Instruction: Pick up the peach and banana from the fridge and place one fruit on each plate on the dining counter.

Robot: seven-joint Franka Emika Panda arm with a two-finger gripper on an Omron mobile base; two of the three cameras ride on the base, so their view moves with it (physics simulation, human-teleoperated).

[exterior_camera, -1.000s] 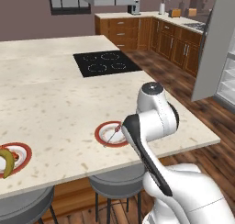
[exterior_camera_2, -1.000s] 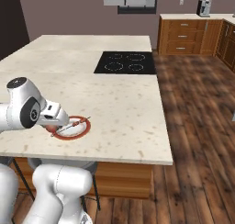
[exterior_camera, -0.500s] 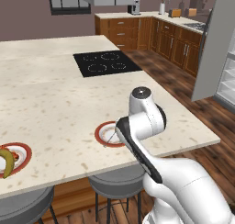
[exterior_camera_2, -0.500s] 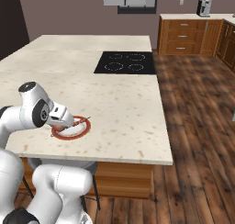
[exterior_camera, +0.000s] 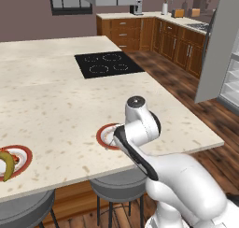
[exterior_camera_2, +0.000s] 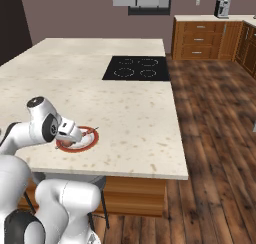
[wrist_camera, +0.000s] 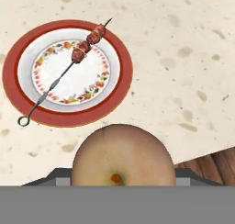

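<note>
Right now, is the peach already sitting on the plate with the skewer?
No, the peach is in the claw, off the near rim of the plate.

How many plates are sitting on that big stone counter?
2. One red-rimmed plate, carrying a meat skewer, lies near the counter's front edge beside the robot's arm. The other plate, holding the banana, sits further left along that edge.

Peach (wrist_camera: 123,156) fills the lower middle, orange-tan with a paler side, small dark spot near its bottom, a seam line running up. Grey gripper (wrist_camera: 124,178) parts stick out on both sides of it, low down; peach sits between them. Above it, apart from it, red-rimmed plate (wrist_camera: 117,87) on speckled beige counter (wrist_camera: 183,48). Metal skewer (wrist_camera: 64,71) with brown meat chunks lies diagonally across the plate, ring end over the rim. Wood floor (wrist_camera: 206,168) at lower right.
</note>
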